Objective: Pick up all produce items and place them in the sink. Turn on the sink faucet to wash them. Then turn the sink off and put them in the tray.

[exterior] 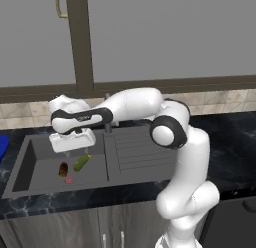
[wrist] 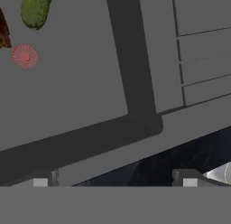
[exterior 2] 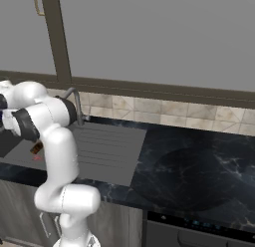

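Grey wall cabinets [exterior: 170, 37] (brown-framed, perhaps windows) above black marble counter [exterior 2: 199, 166].

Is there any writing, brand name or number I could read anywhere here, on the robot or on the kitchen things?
None can be read.
Arm: a small pale mark on its dark wrist band, too blurred to read.
Appliance panel under the counter: tiny bluish marks, too small to read.
Sink, green vegetable and brown-orange vegetable: no lettering.
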Controlling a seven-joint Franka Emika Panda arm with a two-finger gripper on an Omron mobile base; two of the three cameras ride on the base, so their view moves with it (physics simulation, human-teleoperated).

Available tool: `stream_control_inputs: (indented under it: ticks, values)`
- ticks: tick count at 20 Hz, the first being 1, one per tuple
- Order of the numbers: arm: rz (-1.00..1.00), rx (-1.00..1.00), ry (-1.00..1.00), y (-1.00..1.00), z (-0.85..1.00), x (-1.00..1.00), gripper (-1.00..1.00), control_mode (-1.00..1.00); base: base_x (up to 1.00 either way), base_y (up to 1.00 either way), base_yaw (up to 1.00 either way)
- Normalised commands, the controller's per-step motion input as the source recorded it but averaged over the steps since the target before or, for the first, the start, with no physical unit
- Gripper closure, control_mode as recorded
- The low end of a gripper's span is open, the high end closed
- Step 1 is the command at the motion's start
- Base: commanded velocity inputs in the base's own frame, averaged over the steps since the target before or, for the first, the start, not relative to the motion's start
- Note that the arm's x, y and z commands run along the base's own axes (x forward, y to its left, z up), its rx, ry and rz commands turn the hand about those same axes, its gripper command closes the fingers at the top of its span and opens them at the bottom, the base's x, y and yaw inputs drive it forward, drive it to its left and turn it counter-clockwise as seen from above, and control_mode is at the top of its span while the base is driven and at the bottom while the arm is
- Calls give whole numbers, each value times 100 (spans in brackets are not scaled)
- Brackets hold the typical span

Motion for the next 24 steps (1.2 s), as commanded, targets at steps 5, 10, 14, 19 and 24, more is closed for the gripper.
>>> stream_control_inputs:
  ticks: [5,10,14,19,24]
  values:
    - [0,0,0,0,-27,6,-100,-100,0,0,0]
    - [0,2,0,0,-21,3,-100,-100,0,0,0]
    - [0,2,0,0,-26,12,-100,-100,0,0,0]
    - [0,2,0,0,-26,18,-100,-100,0,0,0]
    - [0,3,-5,3,-23,11,-100,-100,0,0,0]
